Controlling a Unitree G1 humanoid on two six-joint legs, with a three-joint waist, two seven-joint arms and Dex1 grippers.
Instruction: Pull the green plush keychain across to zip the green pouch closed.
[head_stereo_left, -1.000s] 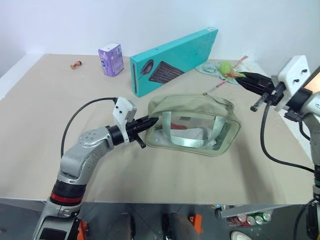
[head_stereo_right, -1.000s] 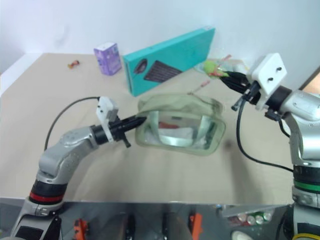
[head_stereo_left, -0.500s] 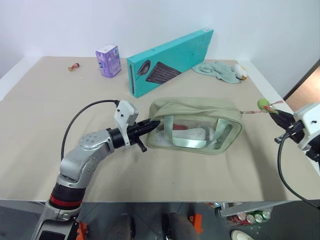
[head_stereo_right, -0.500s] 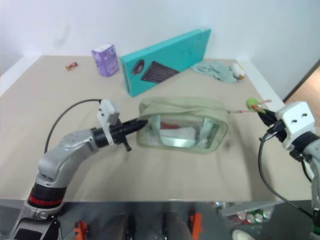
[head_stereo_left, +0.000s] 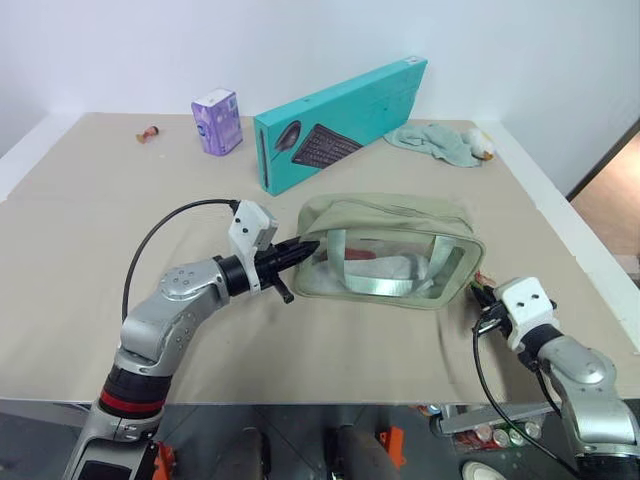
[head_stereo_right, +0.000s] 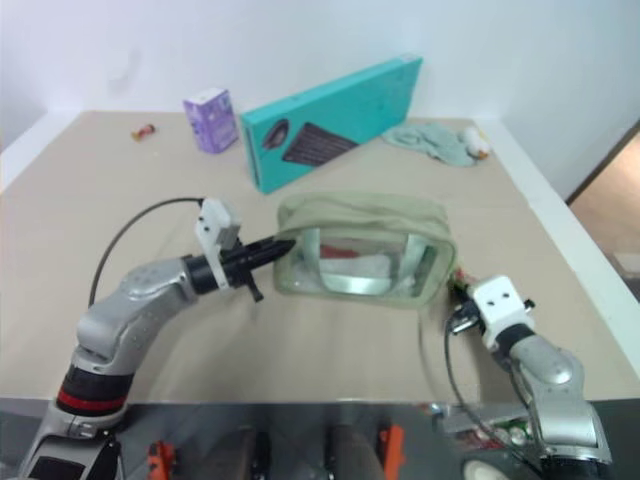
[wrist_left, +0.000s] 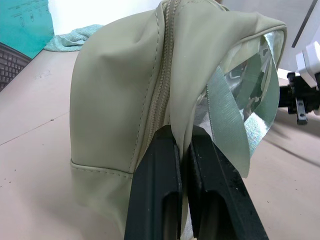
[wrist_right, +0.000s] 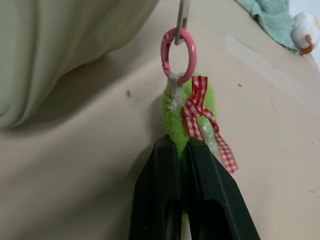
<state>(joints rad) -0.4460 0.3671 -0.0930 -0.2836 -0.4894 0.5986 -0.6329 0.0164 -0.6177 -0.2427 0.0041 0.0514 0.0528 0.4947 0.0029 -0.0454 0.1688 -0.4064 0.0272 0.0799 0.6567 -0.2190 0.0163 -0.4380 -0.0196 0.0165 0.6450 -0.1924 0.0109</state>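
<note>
The green pouch (head_stereo_left: 385, 250) stands on the tan table, its top zipper (wrist_left: 161, 85) running shut along the ridge. My left gripper (head_stereo_left: 305, 247) is shut on the fabric of the pouch's left end, its black fingers (wrist_left: 160, 165) pinching cloth just below the zipper. My right gripper (head_stereo_left: 478, 293) sits low by the pouch's right bottom corner. It is shut on the green plush keychain (wrist_right: 190, 112), a fuzzy lime charm with a red checked ribbon. A pink ring (wrist_right: 178, 47) links the charm to the metal zipper pull.
A long teal keyboard box (head_stereo_left: 340, 120) leans behind the pouch. A purple carton (head_stereo_left: 219, 121) and a small red item (head_stereo_left: 150, 132) lie at the back left. A mint cloth (head_stereo_left: 435, 140) and a white toy (head_stereo_left: 484, 146) lie back right. The table's right edge (head_stereo_left: 560, 235) is close to my right arm.
My right gripper has swung down with the keychain from high at the back right to table level beside the pouch's right end. The pouch top has closed. The left gripper held still.
</note>
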